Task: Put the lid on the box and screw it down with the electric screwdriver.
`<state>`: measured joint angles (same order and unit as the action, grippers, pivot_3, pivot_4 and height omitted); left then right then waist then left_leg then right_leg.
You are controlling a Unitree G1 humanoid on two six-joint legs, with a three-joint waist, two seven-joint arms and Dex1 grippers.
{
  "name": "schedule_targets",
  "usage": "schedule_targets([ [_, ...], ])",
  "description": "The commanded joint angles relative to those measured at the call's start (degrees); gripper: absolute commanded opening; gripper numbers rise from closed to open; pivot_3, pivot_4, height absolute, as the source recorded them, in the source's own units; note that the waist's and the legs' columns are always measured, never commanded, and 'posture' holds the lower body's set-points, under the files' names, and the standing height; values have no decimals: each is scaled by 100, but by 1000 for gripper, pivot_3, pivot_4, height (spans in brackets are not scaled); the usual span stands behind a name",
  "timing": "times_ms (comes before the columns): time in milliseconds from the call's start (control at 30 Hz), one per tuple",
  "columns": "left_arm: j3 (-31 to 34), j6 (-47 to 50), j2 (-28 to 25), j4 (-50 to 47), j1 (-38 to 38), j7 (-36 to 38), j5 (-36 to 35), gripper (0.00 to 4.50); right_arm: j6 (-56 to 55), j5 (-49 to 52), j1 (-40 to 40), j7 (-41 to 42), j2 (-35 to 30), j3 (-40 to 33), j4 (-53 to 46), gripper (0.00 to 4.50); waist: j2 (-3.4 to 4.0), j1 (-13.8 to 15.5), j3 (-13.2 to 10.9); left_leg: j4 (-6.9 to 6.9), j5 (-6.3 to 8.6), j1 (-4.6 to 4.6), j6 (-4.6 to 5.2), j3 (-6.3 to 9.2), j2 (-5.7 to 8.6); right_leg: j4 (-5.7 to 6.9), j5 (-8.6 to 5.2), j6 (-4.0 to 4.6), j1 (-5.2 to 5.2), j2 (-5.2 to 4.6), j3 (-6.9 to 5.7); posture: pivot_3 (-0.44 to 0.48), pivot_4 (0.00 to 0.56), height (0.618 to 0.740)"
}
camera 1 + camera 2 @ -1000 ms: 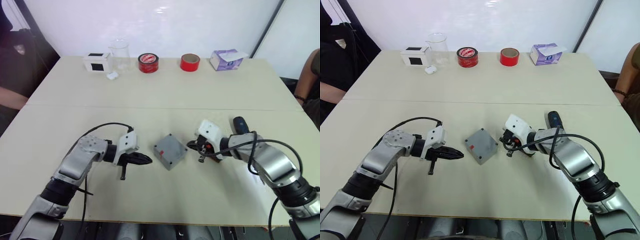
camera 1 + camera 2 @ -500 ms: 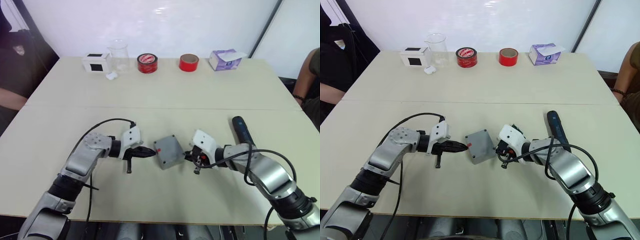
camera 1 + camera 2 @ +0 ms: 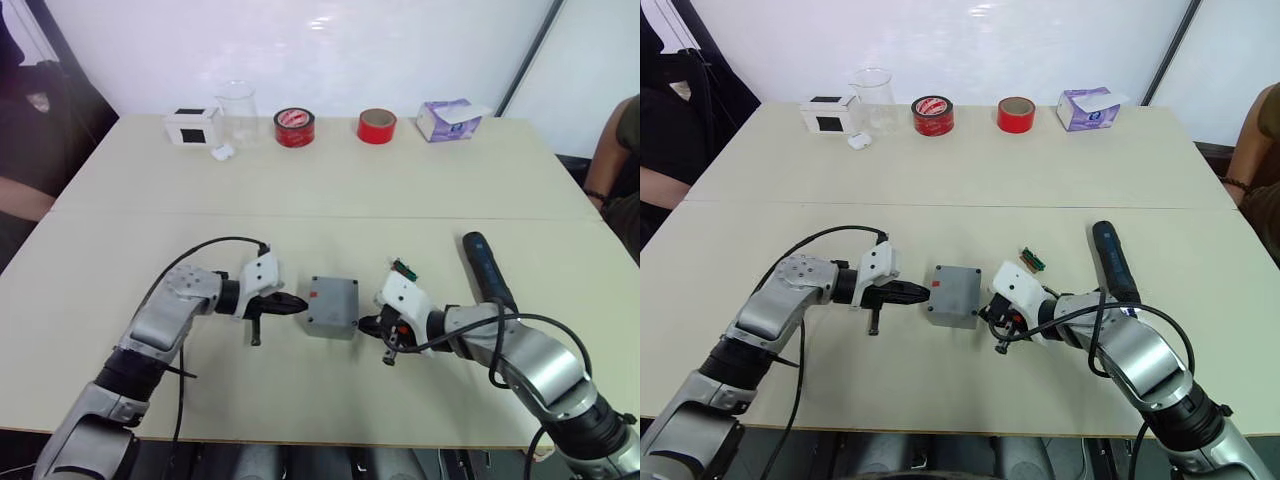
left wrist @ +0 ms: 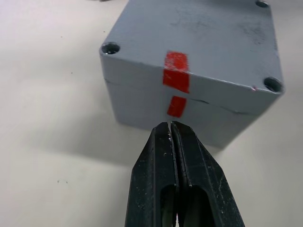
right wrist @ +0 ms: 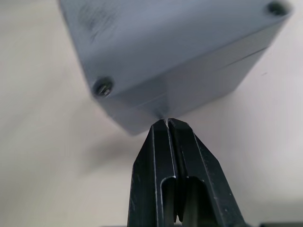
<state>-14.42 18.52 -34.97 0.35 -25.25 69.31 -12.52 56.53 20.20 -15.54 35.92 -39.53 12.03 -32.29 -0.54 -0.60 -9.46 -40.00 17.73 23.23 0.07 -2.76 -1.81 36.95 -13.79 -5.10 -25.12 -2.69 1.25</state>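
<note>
My two closed, empty grippers, left gripper and right gripper, had nudged the box square, its lid seated; the electric screwdriver lay unused right of it.

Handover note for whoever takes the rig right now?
Left gripper: jaws shut, tips at the box side with the red marks.
Right gripper: jaws shut, tips at the opposite side.
Lid already sits on the box, mid-table; one corner hole shows a screw head.
Electric screwdriver lies on the table to the right, not held.
Left: pick up the screwdriver, drive the screws.
</note>
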Motion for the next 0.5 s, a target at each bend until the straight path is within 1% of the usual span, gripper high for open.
schedule_targets([
  [33,455,405,-319,-739,27,183,-542,0,-134,93,180,-361,100,-1133,-399,10,0,7,0,0,0,2,0,1,-1,1,0,0,-3,0,1,0,150,740],
  [133,751,1009,-575,-1362,-22,344,-1167,0,-249,262,465,-525,250,-1978,-675,10,-4,12,-2,0,0,4,0,3,-1,2,0,-1,-2,-1,-1,0,150,740],
  [267,964,1514,-644,-1734,-274,311,-1692,0,-261,285,826,-516,146,-2402,-778,10,-3,8,-1,0,0,-2,0,5,0,3,0,-1,3,-1,1,0,150,740],
  [300,982,1582,-623,-1771,-371,289,-1772,0,-222,352,948,-457,133,-2498,-737,248,-4,11,-1,0,0,-5,0,4,0,4,0,-1,5,-1,1,0,150,740],
  [367,979,1646,-597,-1794,-491,239,-1855,0,-108,521,1084,-375,153,-2631,-662,576,-6,2,-1,0,0,-10,0,5,0,4,-1,-1,11,0,0,0,150,740],
  [433,965,1717,-506,-1762,-687,154,-1936,0,-140,564,1252,-369,208,-2648,-563,1295,-6,-6,-1,1,0,-17,0,4,0,3,-1,-1,15,1,2,0,150,740],
  [467,955,1749,-443,-1734,-793,95,-1964,0,-129,563,1351,-362,212,-2582,-506,1721,-6,-6,-1,1,0,-23,0,4,0,3,-1,0,20,2,3,0,150,740],
  [500,938,1767,-399,-1716,-868,61,-1984,0,-223,485,1452,-354,179,-2452,-466,2027,-8,-7,-2,1,0,-27,0,4,0,3,-1,0,24,2,2,0,150,740],
])
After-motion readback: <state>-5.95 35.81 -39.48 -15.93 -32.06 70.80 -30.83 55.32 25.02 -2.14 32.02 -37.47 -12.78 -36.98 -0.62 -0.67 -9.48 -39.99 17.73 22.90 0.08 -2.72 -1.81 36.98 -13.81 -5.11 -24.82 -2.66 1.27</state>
